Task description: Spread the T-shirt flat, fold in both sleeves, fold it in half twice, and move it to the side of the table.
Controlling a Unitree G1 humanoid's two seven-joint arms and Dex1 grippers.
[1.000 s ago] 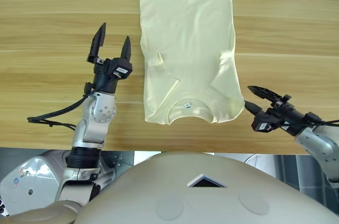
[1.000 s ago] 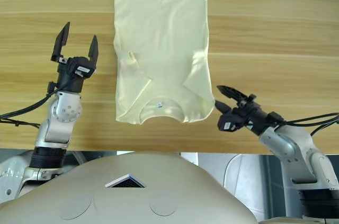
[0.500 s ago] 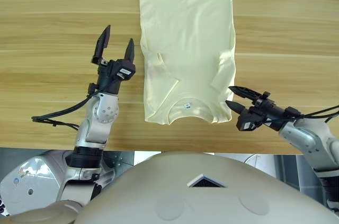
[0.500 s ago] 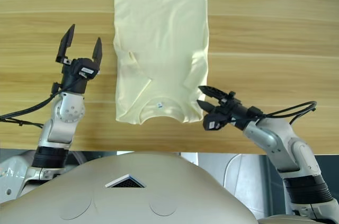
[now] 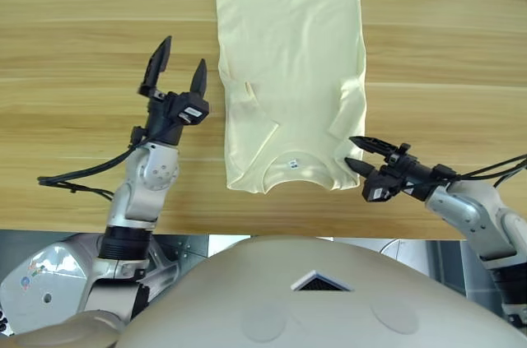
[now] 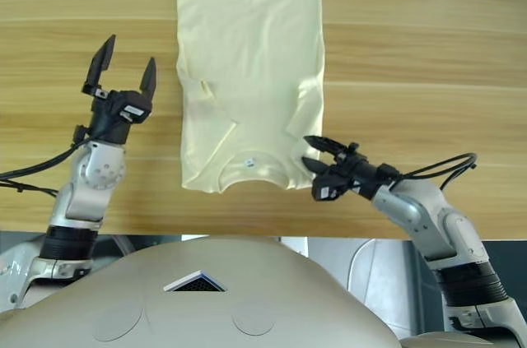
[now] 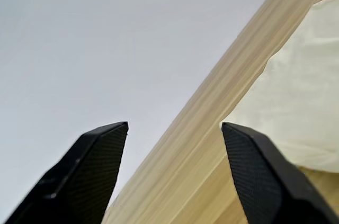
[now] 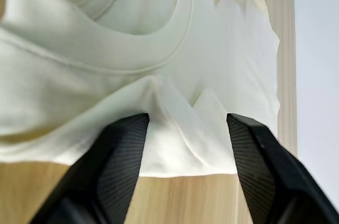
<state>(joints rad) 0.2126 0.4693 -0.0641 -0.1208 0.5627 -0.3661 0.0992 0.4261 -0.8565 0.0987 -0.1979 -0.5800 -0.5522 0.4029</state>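
Both sleeves [image 5: 251,113] are already lying folded in on the T-shirt [image 5: 288,52], which is resting flat on the table [image 5: 82,35], so the first half-fold is coming due. The right claw [image 5: 350,151] is gaping around the shirt's near right corner (not pinching yet). The left claw [image 5: 184,52] is hovering open beside the left edge and needs its own corner.

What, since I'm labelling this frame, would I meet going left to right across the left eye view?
left gripper, open beside the shirt → T-shirt, sleeves folded in → right gripper, open at the shirt's near right corner
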